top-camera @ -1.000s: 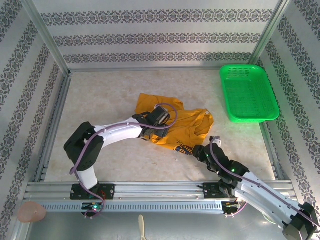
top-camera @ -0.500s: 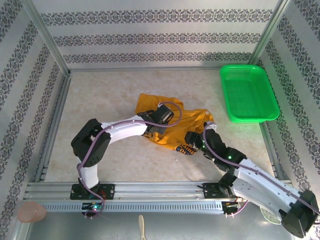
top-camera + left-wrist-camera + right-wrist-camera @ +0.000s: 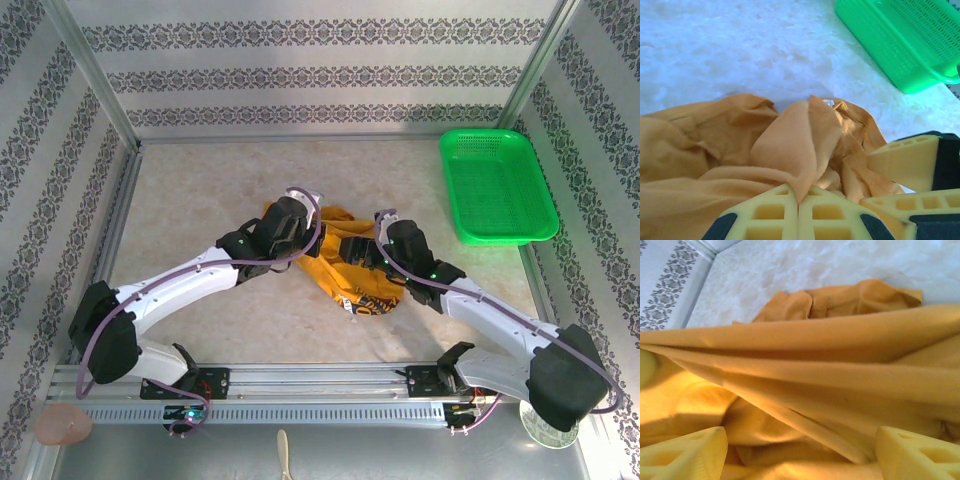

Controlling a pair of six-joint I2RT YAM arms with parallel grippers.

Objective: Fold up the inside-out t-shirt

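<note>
The inside-out t-shirt (image 3: 352, 283) lies bunched in the middle of the table, mustard-orange, with dark lettering at its near edge. My left gripper (image 3: 316, 237) is shut on a raised fold of the shirt (image 3: 795, 145), the cloth pinched between its yellow fingers (image 3: 775, 212). My right gripper (image 3: 347, 250) comes in from the right, close beside the left one. It stands open, its fingers (image 3: 685, 452) wide apart, with folds of the shirt (image 3: 830, 385) lying between them. A small white label (image 3: 828, 102) peeks out at a far fold.
A green plastic basket (image 3: 497, 185) stands at the back right of the table, also seen in the left wrist view (image 3: 900, 40). Aluminium rails border the table (image 3: 200, 190). Patterned walls close it on three sides.
My left gripper shut on a shirt fold and pulled it up as the arm stretched out. My right arm swung from the front right into the shirt and opened. The shirt bunched narrower.
</note>
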